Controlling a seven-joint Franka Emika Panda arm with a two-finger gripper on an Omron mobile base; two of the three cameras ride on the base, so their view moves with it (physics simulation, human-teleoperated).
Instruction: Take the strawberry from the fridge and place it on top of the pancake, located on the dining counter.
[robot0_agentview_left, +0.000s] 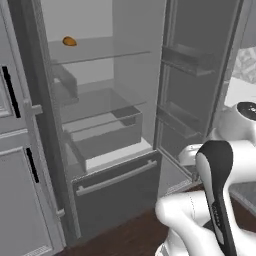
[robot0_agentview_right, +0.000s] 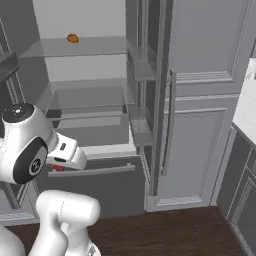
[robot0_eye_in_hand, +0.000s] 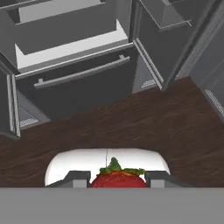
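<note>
The strawberry, red with a green leafy top, sits between the two dark finger tips of my gripper, which is shut on it. In the right base view a bit of red strawberry shows under the hand, low in front of the fridge. The fridge stands with both doors swung open, its shelves and inner bins exposed, and its bottom drawer closed. My hand hangs over the dark wood floor, clear of the fridge front. The pancake and the dining counter are out of view.
An orange-yellow food item lies on the fridge's upper shelf. The open right door juts out beside grey panelled cabinets. More grey cabinets with black handles stand on the left.
</note>
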